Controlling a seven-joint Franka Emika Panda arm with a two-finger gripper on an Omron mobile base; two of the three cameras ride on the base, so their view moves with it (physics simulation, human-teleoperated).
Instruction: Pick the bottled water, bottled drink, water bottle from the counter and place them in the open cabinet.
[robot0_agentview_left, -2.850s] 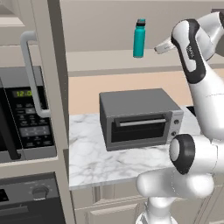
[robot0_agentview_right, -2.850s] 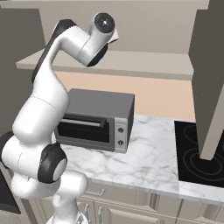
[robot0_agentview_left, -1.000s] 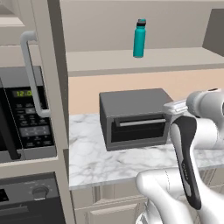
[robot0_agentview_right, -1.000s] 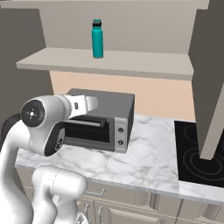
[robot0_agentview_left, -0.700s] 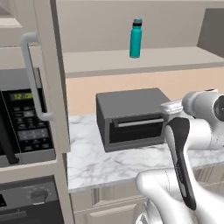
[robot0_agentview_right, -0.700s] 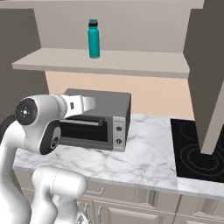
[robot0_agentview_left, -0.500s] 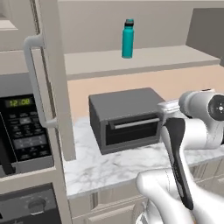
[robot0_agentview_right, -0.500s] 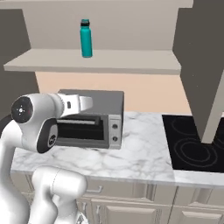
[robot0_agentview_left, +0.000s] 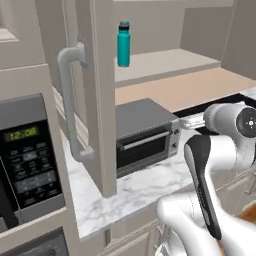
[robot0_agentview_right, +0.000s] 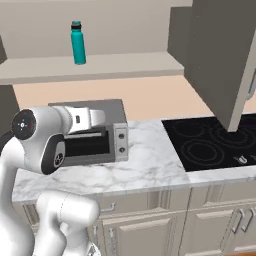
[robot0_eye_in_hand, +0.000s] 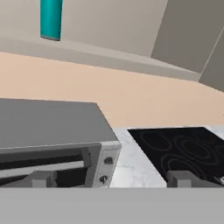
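The teal water bottle (robot0_agentview_right: 77, 42) stands upright on the long shelf of the open cabinet (robot0_agentview_right: 130, 64). It is also in the left base view as the water bottle (robot0_agentview_left: 123, 44), and its lower body shows at the top left of the hand view as the water bottle (robot0_eye_in_hand: 51, 19). My gripper (robot0_eye_in_hand: 111, 179) is open with nothing between its fingertips (robot0_eye_in_hand: 41, 178). It sits low, level with the toaster oven and well below the shelf. The bottled water and the bottled drink are out of view.
A grey toaster oven (robot0_agentview_right: 95, 135) stands on a marble worktop (robot0_agentview_right: 150, 160) right in front of my folded arm. A black cooktop (robot0_agentview_right: 215, 140) lies to its right. A cabinet door with a long handle (robot0_agentview_left: 75, 100) and a microwave (robot0_agentview_left: 30, 155) close off the left.
The whole picture has slid left in both base views, so the camera has moved; more of the cooktop now shows. The arm stays folded low and the gripper stays open.
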